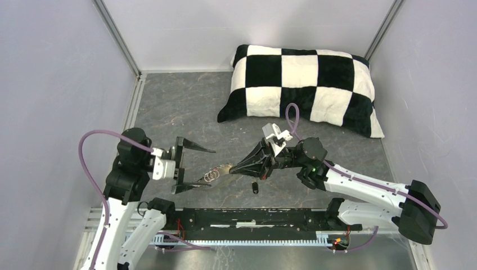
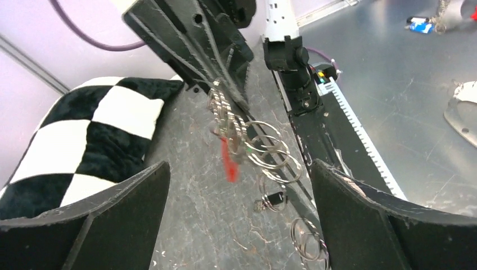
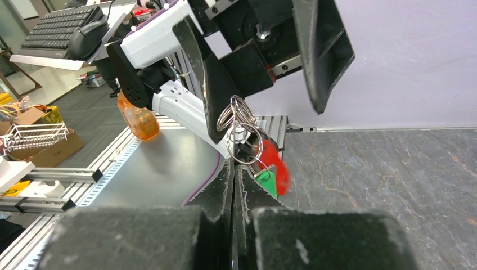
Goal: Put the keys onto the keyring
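Observation:
My right gripper (image 1: 232, 168) is shut on the keyring (image 1: 224, 167), a grey-brown fob mostly hidden between its fingers. A bunch of wire rings (image 1: 212, 175) hangs from its tip, carrying the red-tagged key (image 3: 274, 163) and the green-tagged key (image 3: 264, 181). In the left wrist view the rings (image 2: 264, 149) and red tag (image 2: 228, 163) dangle above the table. The black-tagged key (image 1: 255, 187) lies loose on the table, also seen in the left wrist view (image 2: 274, 198). My left gripper (image 1: 212, 166) is open and empty, its jaws either side of the hanging rings.
The black-and-white checked pillow (image 1: 304, 84) lies at the back right. The arms' black base rail (image 1: 253, 216) runs along the near edge. A pair of the bunch's rings (image 2: 306, 236) hangs by my left gripper's right-hand finger (image 2: 365, 214).

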{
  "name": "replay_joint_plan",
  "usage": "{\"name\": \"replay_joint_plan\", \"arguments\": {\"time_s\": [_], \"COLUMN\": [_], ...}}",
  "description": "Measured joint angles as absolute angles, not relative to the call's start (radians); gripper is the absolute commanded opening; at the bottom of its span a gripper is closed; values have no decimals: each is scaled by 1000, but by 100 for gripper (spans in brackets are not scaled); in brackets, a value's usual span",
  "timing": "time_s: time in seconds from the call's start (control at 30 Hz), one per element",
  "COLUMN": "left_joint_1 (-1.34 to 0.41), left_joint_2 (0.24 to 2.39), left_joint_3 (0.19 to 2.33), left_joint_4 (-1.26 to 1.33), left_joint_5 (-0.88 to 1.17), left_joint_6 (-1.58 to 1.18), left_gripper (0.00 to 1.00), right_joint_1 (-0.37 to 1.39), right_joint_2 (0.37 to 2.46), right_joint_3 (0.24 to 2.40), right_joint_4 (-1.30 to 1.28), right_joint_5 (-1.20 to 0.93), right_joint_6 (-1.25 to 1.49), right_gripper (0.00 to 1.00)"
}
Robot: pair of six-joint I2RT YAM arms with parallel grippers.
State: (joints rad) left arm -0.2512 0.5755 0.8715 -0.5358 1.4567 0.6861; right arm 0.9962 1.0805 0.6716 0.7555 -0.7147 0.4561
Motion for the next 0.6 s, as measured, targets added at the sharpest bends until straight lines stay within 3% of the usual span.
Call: {"name": "replay_joint_plan", "arguments": {"time_s": [0.1, 0.23, 0.37, 0.43, 0.57, 0.6], "left_joint_1": [-251, -251, -251, -251, -251, -251], "left_joint_2": [630, 668, 661, 656, 644, 643], "left_joint_3": [952, 1031, 1033, 1033, 1034, 1034], "left_joint_4": [-621, -754, -841, -873, -911, -916], "left_joint_5": [1404, 1360, 1335, 1329, 1324, 1323], "left_joint_6": [661, 698, 725, 748, 777, 786], "left_gripper": [98, 87, 65, 59, 34, 32], "right_joint_1": [990, 983, 976, 972, 968, 967], "right_joint_2": [1078, 1076, 1067, 1058, 1048, 1047], "right_joint_3": [655, 648, 648, 648, 648, 648], "right_joint_4": [789, 796, 787, 777, 752, 745], "right_joint_5": [-714, -715, -714, -714, -707, -703], "right_joint_6": [471, 474, 473, 467, 458, 455], "right_gripper": [0, 0, 0, 0, 0, 0]}}
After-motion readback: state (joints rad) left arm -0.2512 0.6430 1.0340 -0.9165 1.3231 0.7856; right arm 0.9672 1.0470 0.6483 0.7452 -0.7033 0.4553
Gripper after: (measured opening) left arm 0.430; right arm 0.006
